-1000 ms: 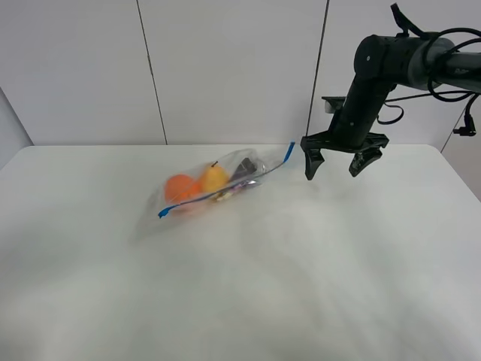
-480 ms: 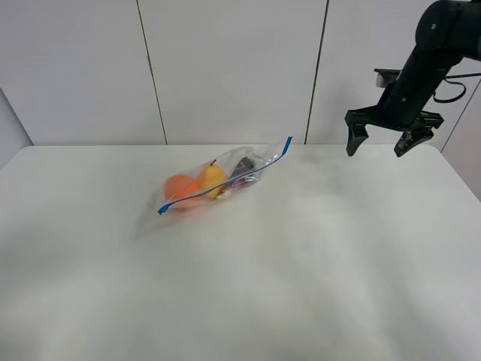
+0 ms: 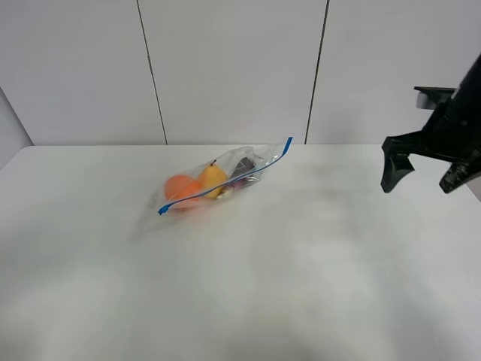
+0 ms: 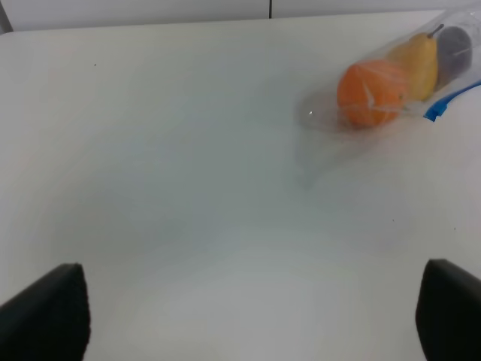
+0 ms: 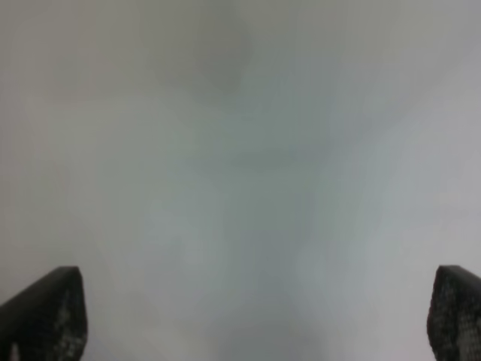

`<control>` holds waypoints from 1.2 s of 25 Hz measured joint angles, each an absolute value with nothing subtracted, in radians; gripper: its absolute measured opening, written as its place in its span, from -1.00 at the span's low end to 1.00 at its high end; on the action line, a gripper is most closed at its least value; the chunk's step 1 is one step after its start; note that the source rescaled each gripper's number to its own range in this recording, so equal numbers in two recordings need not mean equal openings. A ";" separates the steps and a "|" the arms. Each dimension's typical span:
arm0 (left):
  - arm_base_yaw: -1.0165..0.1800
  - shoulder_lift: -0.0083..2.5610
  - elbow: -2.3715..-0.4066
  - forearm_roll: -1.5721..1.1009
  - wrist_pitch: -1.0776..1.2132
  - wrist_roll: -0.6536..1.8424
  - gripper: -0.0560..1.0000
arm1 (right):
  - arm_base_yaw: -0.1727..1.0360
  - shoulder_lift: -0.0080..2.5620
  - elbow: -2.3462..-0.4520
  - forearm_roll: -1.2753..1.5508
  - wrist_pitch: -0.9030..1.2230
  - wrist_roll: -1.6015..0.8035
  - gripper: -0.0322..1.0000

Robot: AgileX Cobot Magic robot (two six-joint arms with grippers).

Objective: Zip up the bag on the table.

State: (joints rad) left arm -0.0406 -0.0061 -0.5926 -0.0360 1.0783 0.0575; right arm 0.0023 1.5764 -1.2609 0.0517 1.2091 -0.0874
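Observation:
The clear bag (image 3: 214, 183) lies on the white table (image 3: 248, 263), left of centre toward the back, with its blue zip strip (image 3: 225, 184) running diagonally. Orange, yellow and dark purple toy fruit show through it. The left wrist view shows the bag (image 4: 402, 71) far off. My right gripper (image 3: 425, 174) is open and empty, in the air at the far right, well away from the bag. In the right wrist view its fingertips (image 5: 45, 316) frame only blurred table. My left gripper (image 4: 252, 316) is open and empty, out of the exterior view.
A grey panelled wall (image 3: 225, 68) stands behind the table. The table's right edge (image 3: 460, 180) lies close under my right gripper.
My right arm has pulled away from the bag's zip end, swinging to the far right and rising a little. The bag lies as before; its zip strip still lies across the fruit.

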 joint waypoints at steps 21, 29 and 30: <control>-0.041 -0.006 -0.593 -0.036 1.079 0.059 1.00 | 0.002 0.350 -0.496 0.052 1.025 -0.087 1.00; -0.041 -0.006 -0.593 -0.036 1.079 0.059 1.00 | 0.002 0.006 -0.493 0.052 1.026 -0.084 1.00; -0.041 -0.006 -0.593 -0.036 1.079 0.059 1.00 | 0.002 -0.002 -0.493 0.050 1.026 -0.078 1.00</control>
State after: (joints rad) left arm -0.0406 -0.0061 -0.5926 -0.0360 1.0791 0.0588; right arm 0.0023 -0.0015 -0.4928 0.0504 1.0264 -0.0784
